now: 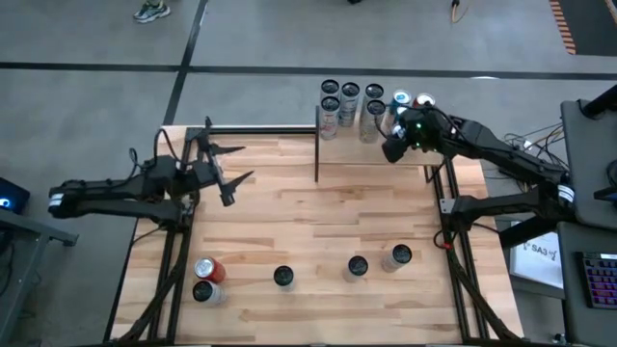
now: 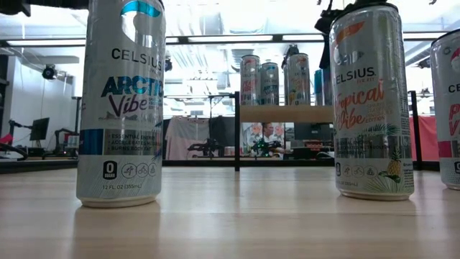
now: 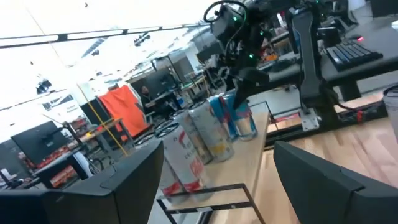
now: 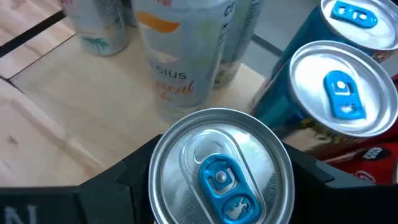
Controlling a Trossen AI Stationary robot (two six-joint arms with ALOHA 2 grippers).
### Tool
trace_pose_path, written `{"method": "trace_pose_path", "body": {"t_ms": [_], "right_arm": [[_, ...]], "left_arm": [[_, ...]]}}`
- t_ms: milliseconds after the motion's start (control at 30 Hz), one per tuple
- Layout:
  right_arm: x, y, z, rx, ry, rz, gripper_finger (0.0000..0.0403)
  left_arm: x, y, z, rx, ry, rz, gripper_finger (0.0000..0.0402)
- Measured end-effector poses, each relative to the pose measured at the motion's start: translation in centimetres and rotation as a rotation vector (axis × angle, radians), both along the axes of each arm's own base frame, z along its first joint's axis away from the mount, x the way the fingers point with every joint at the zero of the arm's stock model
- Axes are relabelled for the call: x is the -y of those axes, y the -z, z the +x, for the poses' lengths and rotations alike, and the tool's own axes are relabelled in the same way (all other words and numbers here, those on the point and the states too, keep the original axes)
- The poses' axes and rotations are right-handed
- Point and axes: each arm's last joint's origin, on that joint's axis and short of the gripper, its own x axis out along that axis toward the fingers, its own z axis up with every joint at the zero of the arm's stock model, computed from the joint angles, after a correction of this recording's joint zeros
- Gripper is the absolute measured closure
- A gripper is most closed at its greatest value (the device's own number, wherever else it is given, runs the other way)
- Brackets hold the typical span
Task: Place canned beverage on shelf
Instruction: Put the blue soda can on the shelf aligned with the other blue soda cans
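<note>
A: Where is the can?

B: The right hand (image 1: 405, 128) has its two dark fingers (image 4: 118, 177) tight around a silver can (image 4: 219, 167) with a blue tab. It is at the right end of the shelf (image 1: 381, 135), at the far edge of the counter (image 1: 308, 241).

A: Is the can standing on the shelf?

B: I can't tell if it touches the board. It sits right beside two blue cans (image 4: 336, 93).

A: What else is on the shelf?

B: More cans (image 1: 349, 104) stand close together in rows.

A: And the left hand?

B: The left hand (image 1: 224, 164) is over the far left part of the counter, well apart from the shelf. Its fingers are spread wide and hold nothing.

A: Any cans up front?

B: Yes. A red can (image 1: 210, 269) is near the left corner, and four more cans stand along the near side.
</note>
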Motion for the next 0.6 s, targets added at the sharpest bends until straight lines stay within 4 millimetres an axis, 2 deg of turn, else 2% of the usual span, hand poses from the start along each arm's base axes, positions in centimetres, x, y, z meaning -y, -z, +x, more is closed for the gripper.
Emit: {"method": "trace_pose_path", "body": {"t_ms": [267,433,600], "right_arm": [[0.9,0.3,0.4,0.007,0.026,-0.004,0.0181],[0.9,0.2,0.4,0.007,0.027,-0.003,0.0181],[0.9,0.3,0.4,0.006,0.028,-0.001,0.0181]], "left_arm": [[0.0,-1.0,-1.7,0.098,-0.032,-0.021,0.0113],[-0.2,-0.9,-2.8,0.129,-0.137,-0.040,0.0113],[-0.1,-0.9,-3.4,0.148,-0.143,-0.041,0.0113]]}}
